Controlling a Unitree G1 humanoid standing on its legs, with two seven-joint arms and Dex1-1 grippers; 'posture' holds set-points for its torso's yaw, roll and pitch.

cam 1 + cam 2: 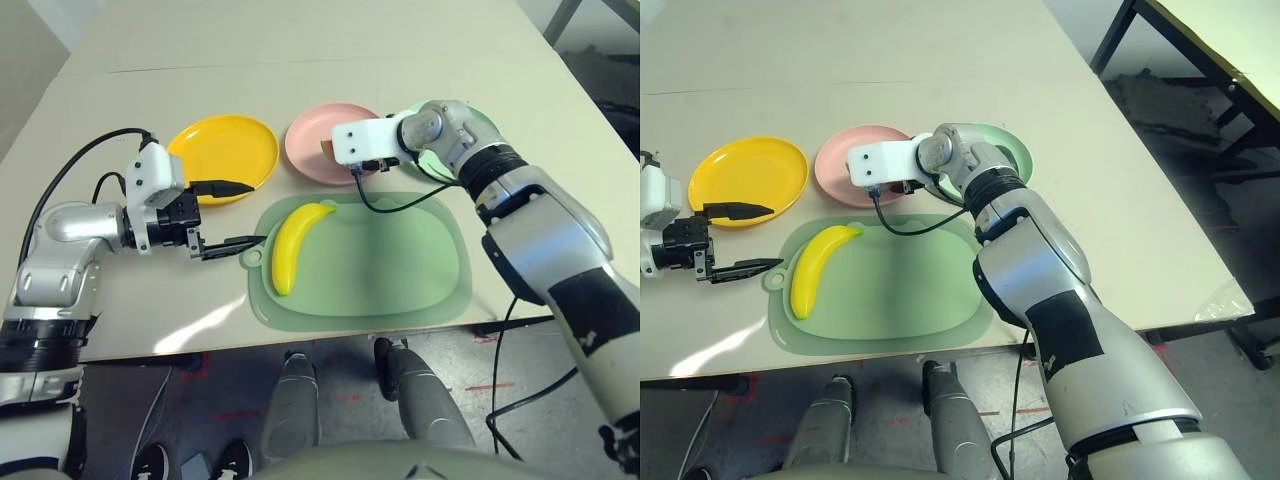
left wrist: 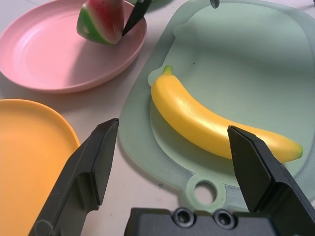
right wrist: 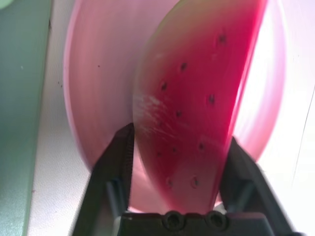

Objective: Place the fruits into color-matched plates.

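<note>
Beige tabletop (image 1: 330,60): red plastic watermelon wedge w/ green rind (image 2: 101,22) over round pink plate (image 2: 44,54), right gripper (image 3: 174,162) fingers flanking it (grip vs release: can't tell). Left gripper (image 2: 174,167) wide open nr yellow toy banana (image 1: 293,243). Risk: wedge sticks, rolls off.

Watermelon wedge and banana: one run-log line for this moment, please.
watermelon wedge: between right fingers, over pink plate | banana: on mat | left gripper: open

The yellow banana (image 1: 292,246) lies curved on the pale green mat (image 1: 400,270) (stem end toward the plates). The watermelon (image 2: 101,22) wedge sits over the pink plate (image 2: 54,54), with the yellow plate (image 1: 225,150) beside it.
</note>
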